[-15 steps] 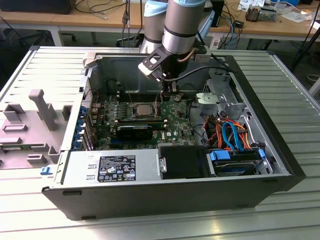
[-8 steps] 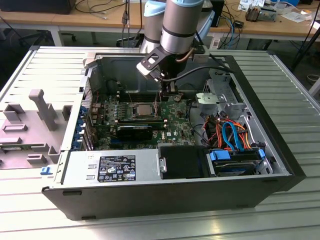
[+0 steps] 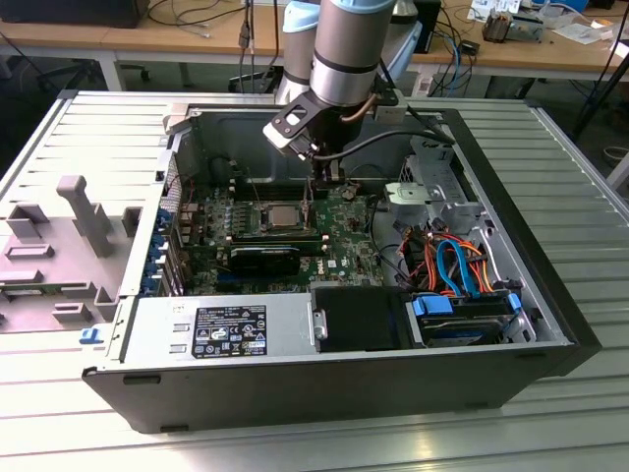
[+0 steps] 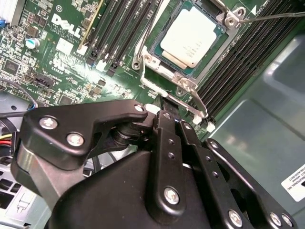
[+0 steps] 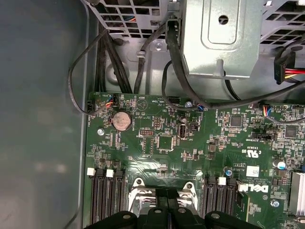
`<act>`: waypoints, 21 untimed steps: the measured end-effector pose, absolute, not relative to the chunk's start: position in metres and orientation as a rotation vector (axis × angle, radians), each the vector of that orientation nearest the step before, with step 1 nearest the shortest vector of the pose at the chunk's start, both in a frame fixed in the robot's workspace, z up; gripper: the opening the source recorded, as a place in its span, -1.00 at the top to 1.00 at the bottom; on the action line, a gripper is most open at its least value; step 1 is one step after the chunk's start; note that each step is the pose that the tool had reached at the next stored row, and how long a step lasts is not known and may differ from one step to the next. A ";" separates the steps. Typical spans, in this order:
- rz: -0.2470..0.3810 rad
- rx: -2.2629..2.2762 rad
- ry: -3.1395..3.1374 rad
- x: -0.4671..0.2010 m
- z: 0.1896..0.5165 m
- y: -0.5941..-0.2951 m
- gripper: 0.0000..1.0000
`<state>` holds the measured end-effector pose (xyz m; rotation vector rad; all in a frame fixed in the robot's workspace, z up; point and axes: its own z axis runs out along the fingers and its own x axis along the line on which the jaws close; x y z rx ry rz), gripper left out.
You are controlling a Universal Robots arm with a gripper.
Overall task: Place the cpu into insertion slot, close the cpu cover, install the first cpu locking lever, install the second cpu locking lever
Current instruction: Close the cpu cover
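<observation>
I see the cpu (image 4: pixel 193 34) seated in the insertion slot (image 4: pixel 158 53) on the green board (image 5: pixel 190 143), with the cpu cover (image 4: pixel 182 82) standing open at the socket's edge. My gripper (image 4: pixel 167 101) is pinched narrow, its tips down at the socket's edge on the exterior view's right; I cannot tell whether anything sits between them

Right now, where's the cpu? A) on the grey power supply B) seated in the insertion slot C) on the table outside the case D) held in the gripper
B: in the second wrist view the cpu lies flat inside the silver rim of the insertion slot.
</observation>
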<state>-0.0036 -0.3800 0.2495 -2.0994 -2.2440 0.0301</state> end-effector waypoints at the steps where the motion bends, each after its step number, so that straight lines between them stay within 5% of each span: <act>1: 0.030 -2.099 -2.244 -0.004 0.249 -0.380 0.79; 21: 0.030 -2.098 -2.245 -0.024 0.248 -0.380 0.79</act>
